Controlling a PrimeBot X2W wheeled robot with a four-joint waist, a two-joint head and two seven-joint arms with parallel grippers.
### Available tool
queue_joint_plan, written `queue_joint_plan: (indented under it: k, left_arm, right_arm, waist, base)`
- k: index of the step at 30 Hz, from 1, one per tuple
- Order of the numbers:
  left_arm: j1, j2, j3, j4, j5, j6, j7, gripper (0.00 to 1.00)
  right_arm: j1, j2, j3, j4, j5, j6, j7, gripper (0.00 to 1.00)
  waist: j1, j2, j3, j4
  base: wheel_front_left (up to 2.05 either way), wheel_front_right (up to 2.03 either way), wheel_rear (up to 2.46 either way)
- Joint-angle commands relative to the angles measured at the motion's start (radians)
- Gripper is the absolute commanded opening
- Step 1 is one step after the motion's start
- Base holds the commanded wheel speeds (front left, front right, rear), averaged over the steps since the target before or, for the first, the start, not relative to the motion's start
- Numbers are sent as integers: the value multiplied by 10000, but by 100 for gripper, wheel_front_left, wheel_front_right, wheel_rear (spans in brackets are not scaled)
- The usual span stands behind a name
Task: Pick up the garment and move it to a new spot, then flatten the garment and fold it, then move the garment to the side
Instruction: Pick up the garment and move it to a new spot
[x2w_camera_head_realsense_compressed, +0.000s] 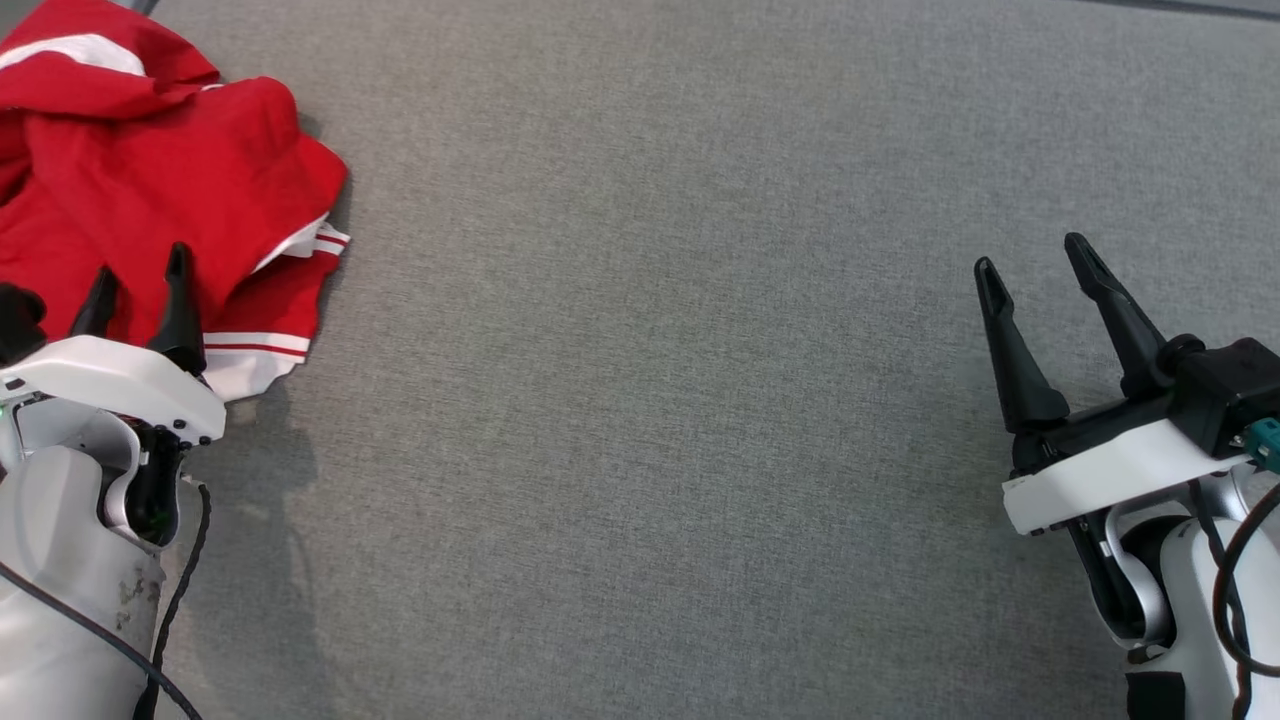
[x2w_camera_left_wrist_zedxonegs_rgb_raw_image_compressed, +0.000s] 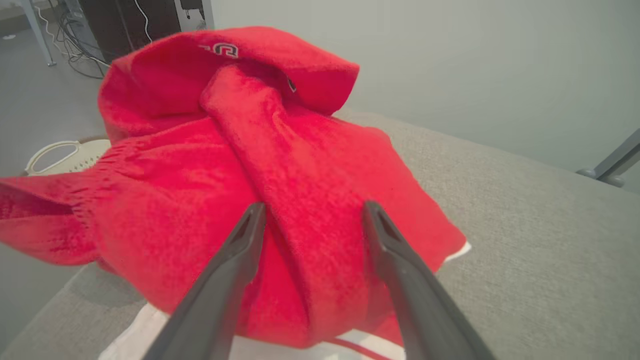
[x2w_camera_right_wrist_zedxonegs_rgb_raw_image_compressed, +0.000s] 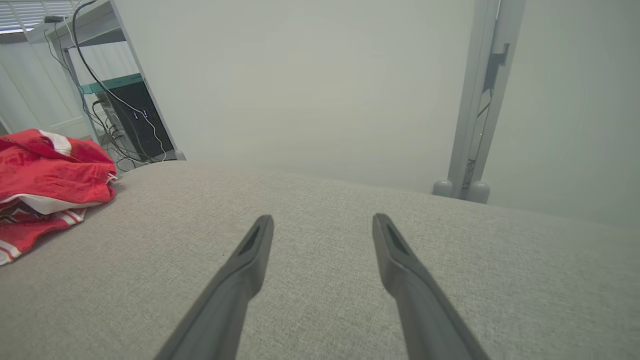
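Noted left gripper (x2w_camera_left_wrist_zedxonegs_rgb_raw_image_compressed: 314, 205) spread wide at red garment (x2w_camera_head_realsense_compressed: 150, 150), upper left, likely poised for pick-up; right gripper (x2w_camera_head_realsense_compressed: 1030, 250) wide too, empty, waiting lower right over grey surface (x2w_camera_head_realsense_compressed: 640, 400).

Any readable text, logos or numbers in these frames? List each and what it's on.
Nothing reads clearly enough to quote.
Unreadable: white lettering on the top fold of the red garment, left wrist view, cut off by the fold.
Unreadable: small dark mark near that fold's edge, too small.
Unreadable: dark print on the garment's lower layers, right wrist view, blurred.
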Motion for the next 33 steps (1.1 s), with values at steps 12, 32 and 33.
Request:
queue_joint_plan:
  k: [12,32,33]
  left_arm:
    - [-1409,189,-377,1945,131,-573,-416,0]
    - [733,1366,674,-4952,2597,1068,-923,0]
    - [935,1420,679,-5409,2645,1180,-913,0]
  right_arm:
    - [-291,60,-12,212,-11,23,-243,100]
    - [388,435,-838,629,104,23,-1066,100]
    - [438,459,-902,619,105,23,-1087,100]
  waist:
    - [0,0,224,-151]
    - [0,0,-1492,-487]
    - [0,0,-1568,-555]
  base:
    - [0,0,0]
    - [0,0,0]
    - [0,0,0]
